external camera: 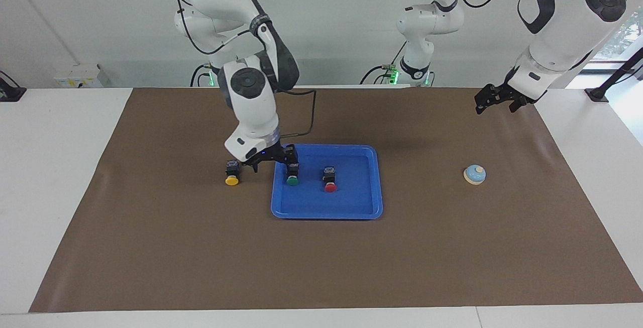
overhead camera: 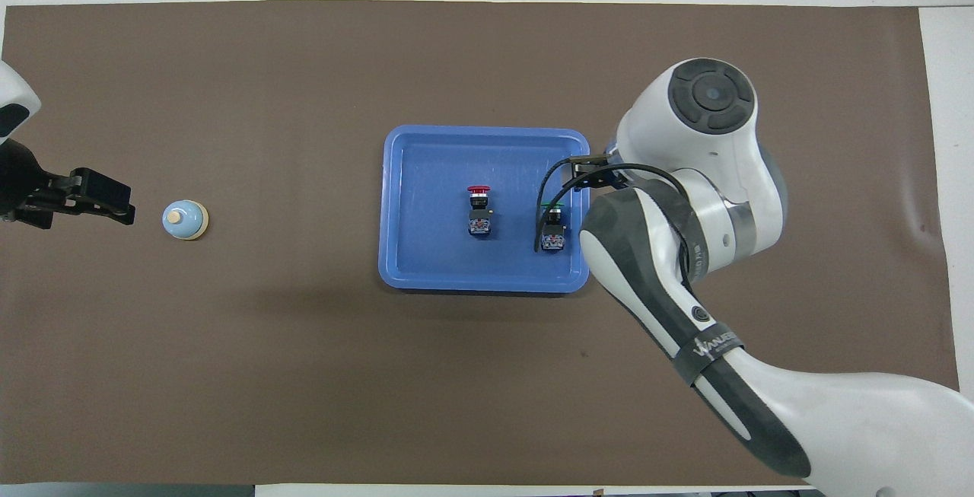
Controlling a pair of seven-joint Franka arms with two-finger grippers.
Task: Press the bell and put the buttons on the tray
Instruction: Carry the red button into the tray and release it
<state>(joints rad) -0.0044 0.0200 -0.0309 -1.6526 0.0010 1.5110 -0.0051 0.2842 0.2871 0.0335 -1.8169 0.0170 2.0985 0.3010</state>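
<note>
Hovering low over the tray's (external camera: 376, 187) edge toward the right arm's end, the right gripper (external camera: 271, 159) is empty, its fingers spread wide and grasping nothing. It hangs between the green button (external camera: 292, 173) and the yellow button (external camera: 231, 172).

Tray contents: green button and red button (external camera: 330, 179) lie inside the blue tray, side by side and apart. The yellow one lies on the brown mat (external camera: 201, 247), just beside the tray toward the right arm's end — the only button not yet placed. The overhead view hides it under the right arm.

The bell (external camera: 474, 174) sits on the mat toward the left arm's end, well apart from the tray. Left gripper (external camera: 495, 101) waits in the air over the mat's edge near that bell, fingers open, holding nothing.

Step in hand, as I judge it: fetch the yellow button.
- Centre over the black body, not the round cap — the cap would likely slip.
- Descend with fingers wide, straddling the body's flat sides, then close.
- Lift clear of the raised rim before crossing.
- Set down in the bare tray floor, apart from the green button, so nothing gets knocked.
</note>
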